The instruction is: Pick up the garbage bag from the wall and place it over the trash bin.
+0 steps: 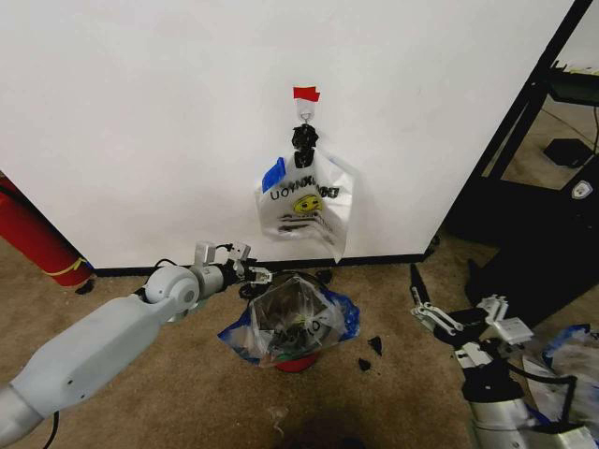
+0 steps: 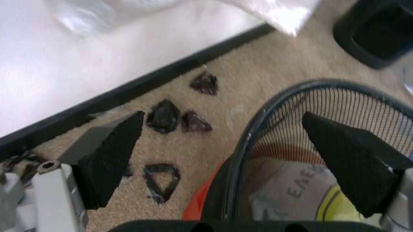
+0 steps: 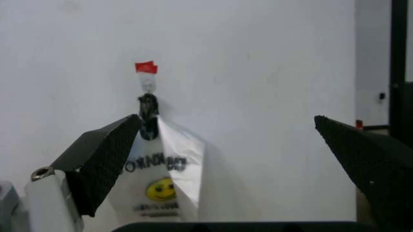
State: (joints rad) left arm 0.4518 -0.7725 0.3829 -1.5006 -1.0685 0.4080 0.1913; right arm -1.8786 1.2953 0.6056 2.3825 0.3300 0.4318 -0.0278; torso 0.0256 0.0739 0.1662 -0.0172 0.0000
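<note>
The garbage bag (image 1: 281, 323), clear crinkly film with blue strips, lies draped over the trash bin, whose red base (image 1: 295, 363) shows beneath it. My left gripper (image 1: 260, 277) hovers open by the bin's wall-side rim, holding nothing. In the left wrist view the gripper (image 2: 223, 118) has its fingers spread wide above the black mesh rim of the trash bin (image 2: 258, 121). My right gripper (image 1: 456, 313) is open and raised high to the right, apart from the bin; in its own view the gripper (image 3: 226, 118) faces the wall (image 1: 140, 112).
A white smiley-face shopping bag (image 1: 304, 201) hangs on the red-taped hook (image 1: 306, 94). Black scraps (image 2: 164, 116) litter the carpet by the baseboard. A red cylinder (image 1: 33, 238) stands at the left, a black rack (image 1: 533, 187) at the right, more plastic bags (image 1: 571, 365) beside my right arm.
</note>
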